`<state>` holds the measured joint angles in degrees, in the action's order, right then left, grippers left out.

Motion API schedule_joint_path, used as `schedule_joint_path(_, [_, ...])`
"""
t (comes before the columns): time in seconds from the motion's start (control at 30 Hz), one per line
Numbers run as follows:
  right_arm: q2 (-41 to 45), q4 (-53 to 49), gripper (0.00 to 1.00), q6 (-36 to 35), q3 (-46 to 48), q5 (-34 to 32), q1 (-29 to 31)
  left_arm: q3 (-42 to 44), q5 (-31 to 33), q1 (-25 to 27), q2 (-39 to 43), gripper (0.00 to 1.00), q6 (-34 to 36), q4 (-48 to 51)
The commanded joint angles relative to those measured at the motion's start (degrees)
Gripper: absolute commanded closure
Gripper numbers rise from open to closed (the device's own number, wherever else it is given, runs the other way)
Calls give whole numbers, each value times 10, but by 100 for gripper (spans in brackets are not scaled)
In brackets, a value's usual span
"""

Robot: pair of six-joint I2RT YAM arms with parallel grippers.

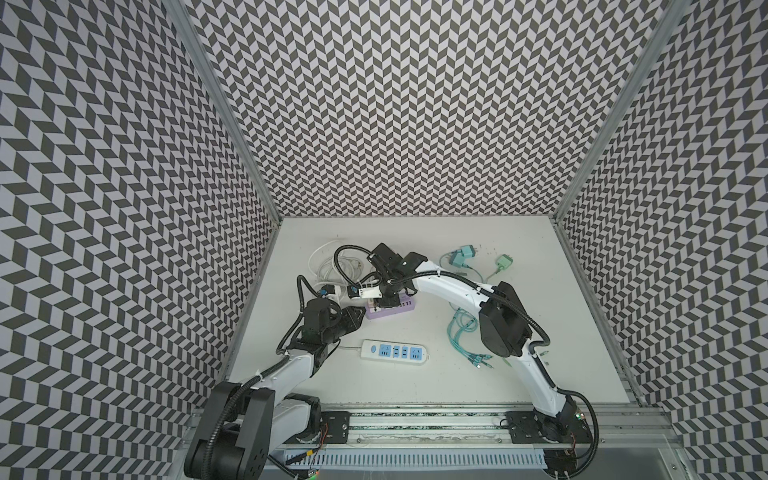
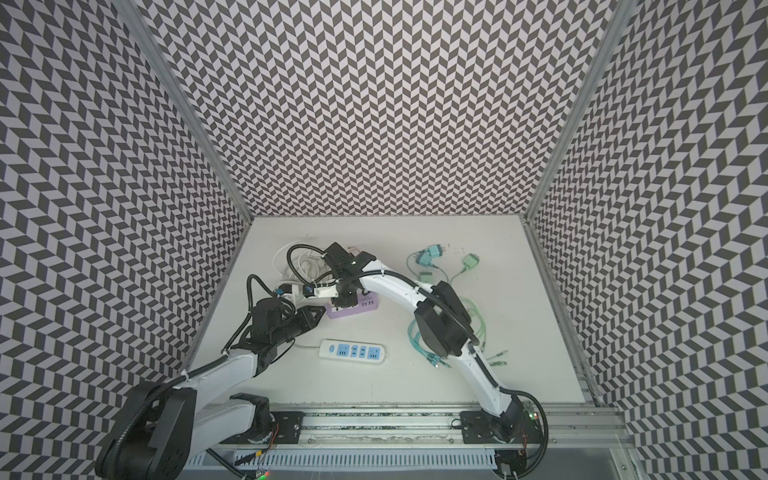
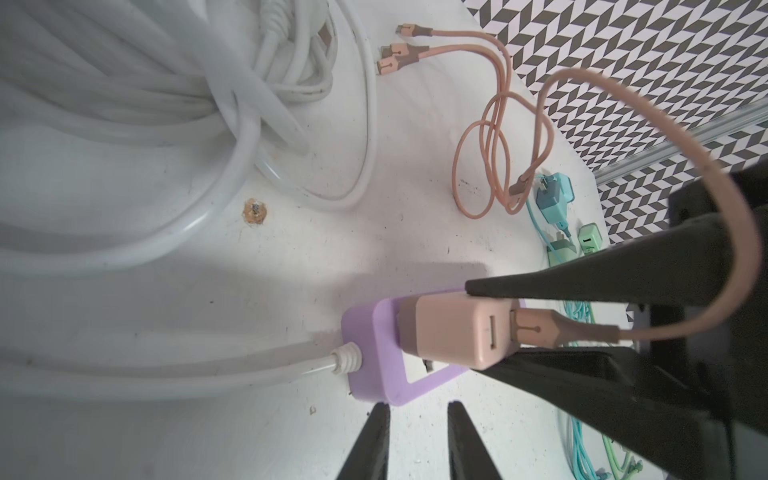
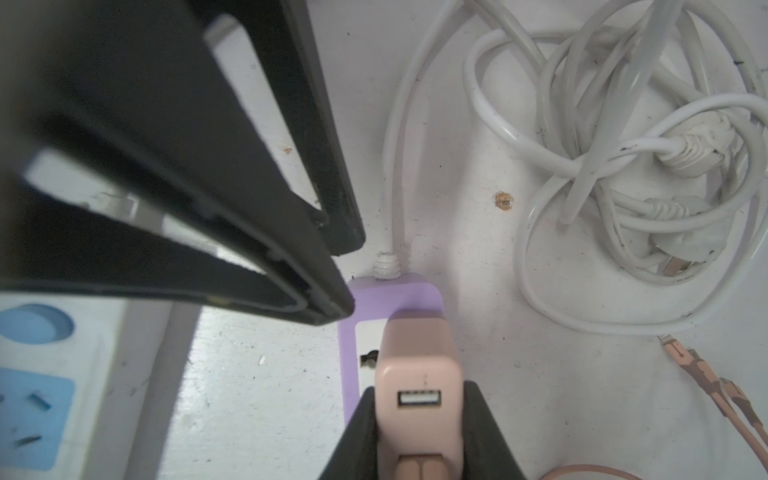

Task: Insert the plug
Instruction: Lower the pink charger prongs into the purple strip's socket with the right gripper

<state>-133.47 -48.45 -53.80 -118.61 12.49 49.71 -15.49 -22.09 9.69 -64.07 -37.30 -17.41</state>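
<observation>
Right fingers (image 4: 490, 432) pinch unlabelled pink plug (image 4: 417, 374) against purple strip (image 4: 390, 297); left fingers (image 3: 372, 444) apart.

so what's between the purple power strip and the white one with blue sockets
Nothing: in both top views only bare table separates the purple power strip from the white power strip. The left gripper sits off that gap's left end.
</observation>
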Motion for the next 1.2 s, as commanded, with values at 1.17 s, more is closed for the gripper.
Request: schedule_joint_path(1.17, [-33, -56, 89, 73, 32, 76, -10, 37, 61, -5, 188, 69, -20, 113])
